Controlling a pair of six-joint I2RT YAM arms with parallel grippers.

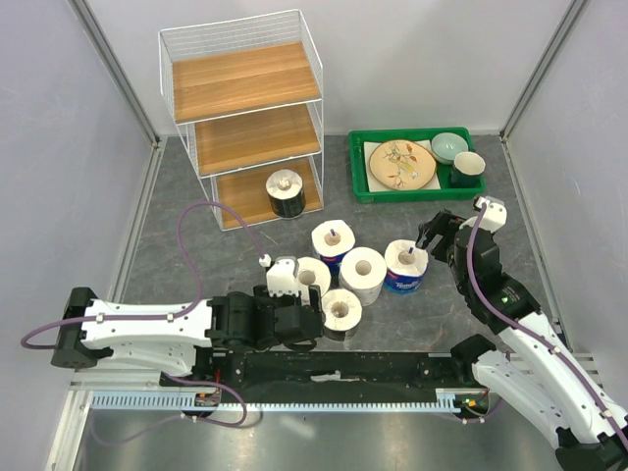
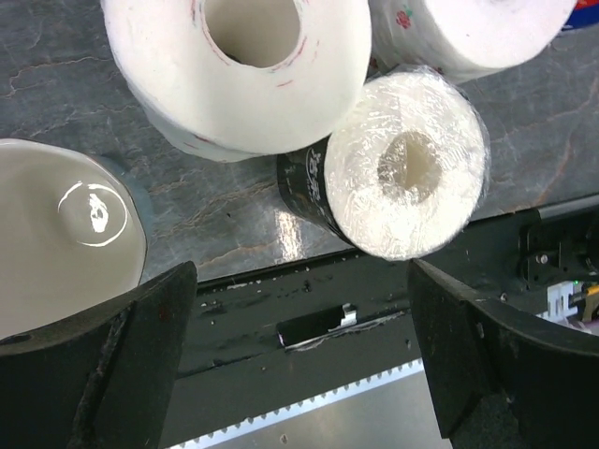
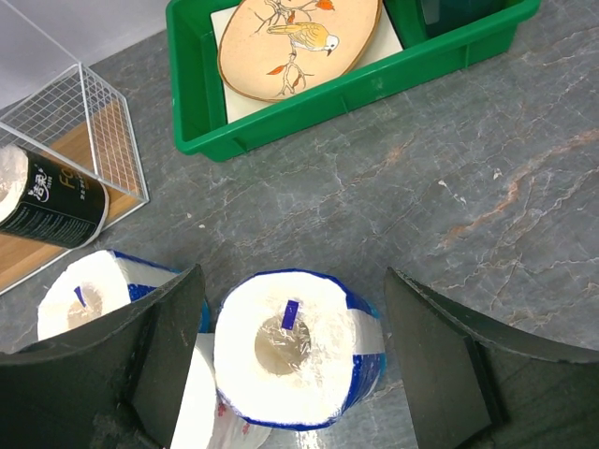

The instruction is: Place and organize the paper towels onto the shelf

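Gaping empty, the left pincer (image 2: 299,271) faces the dark-wrapped roll (image 2: 402,168) on the worktop (image 2: 75,94); closing off-centre could push the large roll (image 2: 234,65) beside it. The right pincer (image 3: 292,281), open too, hovers over a blue-wrapped roll (image 3: 295,346).

Looked white on the long parts and black at the joints, on the left arm (image 1: 147,329) and the right arm (image 1: 535,358) alike. Wore a thin purple cable (image 1: 204,203) looping along each. Ended in fat black fingers (image 2: 131,365).

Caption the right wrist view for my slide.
Open right gripper frames a blue-wrapped roll, green tray beyond.
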